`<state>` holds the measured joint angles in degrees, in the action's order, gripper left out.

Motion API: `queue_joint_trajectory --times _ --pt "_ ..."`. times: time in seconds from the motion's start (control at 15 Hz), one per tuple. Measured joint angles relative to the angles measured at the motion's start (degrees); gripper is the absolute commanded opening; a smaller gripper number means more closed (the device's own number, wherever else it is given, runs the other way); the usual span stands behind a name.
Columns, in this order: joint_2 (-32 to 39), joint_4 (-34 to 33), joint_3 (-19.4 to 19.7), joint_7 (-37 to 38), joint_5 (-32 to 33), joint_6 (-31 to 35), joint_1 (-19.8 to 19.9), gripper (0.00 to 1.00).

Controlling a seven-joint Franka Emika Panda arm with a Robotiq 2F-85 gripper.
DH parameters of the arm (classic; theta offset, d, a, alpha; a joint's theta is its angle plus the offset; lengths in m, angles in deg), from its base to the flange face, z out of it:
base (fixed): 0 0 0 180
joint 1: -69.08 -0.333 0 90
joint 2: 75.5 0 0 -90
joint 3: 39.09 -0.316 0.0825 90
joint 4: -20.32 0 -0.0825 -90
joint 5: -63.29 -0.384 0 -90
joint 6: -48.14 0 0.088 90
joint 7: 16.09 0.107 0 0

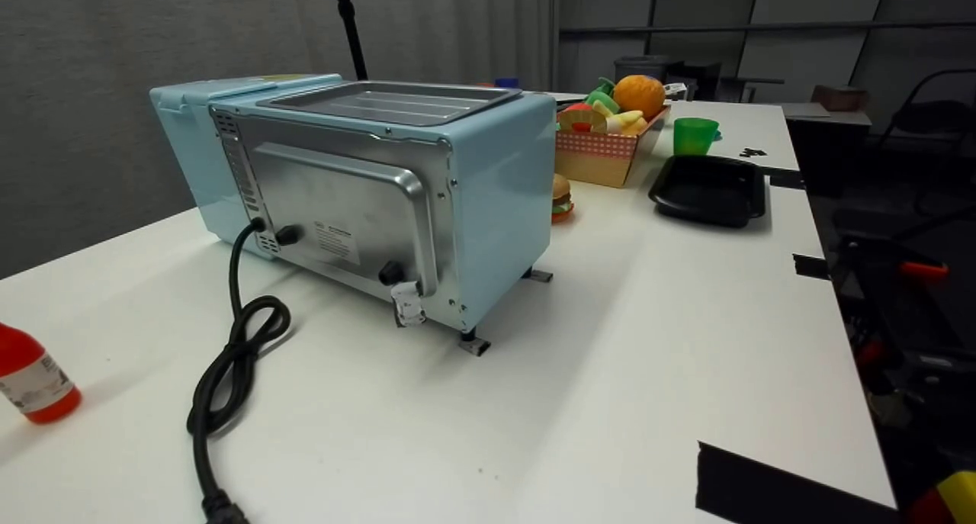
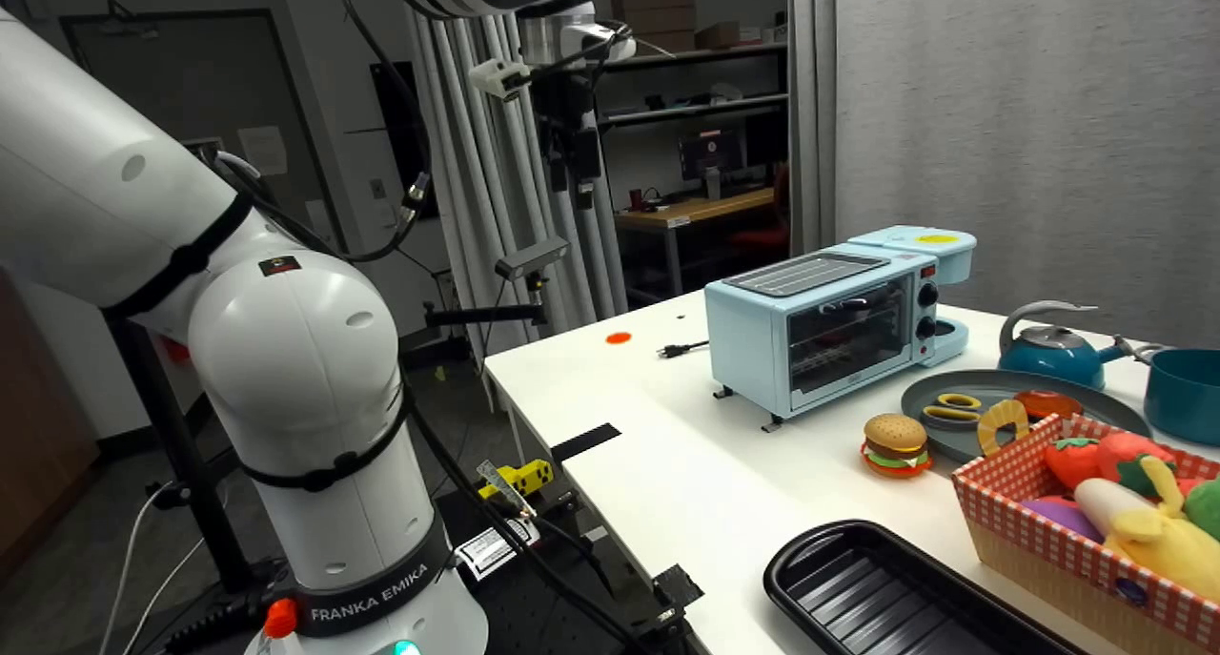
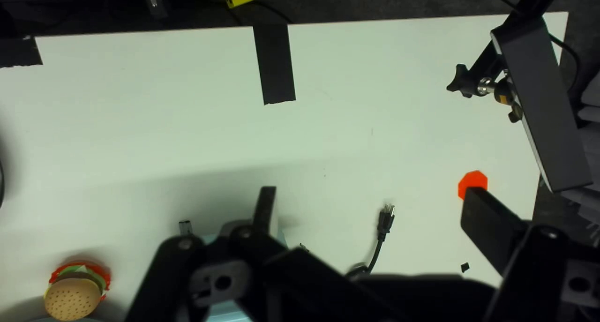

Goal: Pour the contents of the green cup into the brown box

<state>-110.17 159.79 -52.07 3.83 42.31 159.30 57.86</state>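
The green cup (image 1: 694, 136) stands upright at the far end of the table in an exterior view, between the black tray and the table's far end. Its contents cannot be seen. The brown box (image 1: 591, 164) is to the left of the cup there. It has a red checked rim and holds toy fruit and vegetables; it also shows in an exterior view (image 2: 1067, 579). My gripper (image 2: 575, 173) hangs high above the table, far from both. In the wrist view my gripper (image 3: 372, 212) has its fingers wide apart with nothing between them. Cup and box are outside the wrist view.
The light blue toaster oven (image 2: 829, 326) stands mid-table, its black cord (image 1: 240, 356) behind it. The black tray (image 1: 709, 192) lies in front of the cup. A toy burger (image 2: 896, 443), grey plate (image 2: 939, 388), kettle (image 2: 1053, 355) and pot (image 2: 1187, 398) are near the box. A red bottle (image 1: 34, 379) shows too.
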Motion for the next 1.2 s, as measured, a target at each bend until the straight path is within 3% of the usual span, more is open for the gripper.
queue_joint_trajectory --times 0.8,1.2 --pt "0.0 0.0 0.0 0.0 0.0 0.0 0.0 1.0" --pt "0.2 0.4 0.0 0.0 5.5 0.0 2.1 1.0"
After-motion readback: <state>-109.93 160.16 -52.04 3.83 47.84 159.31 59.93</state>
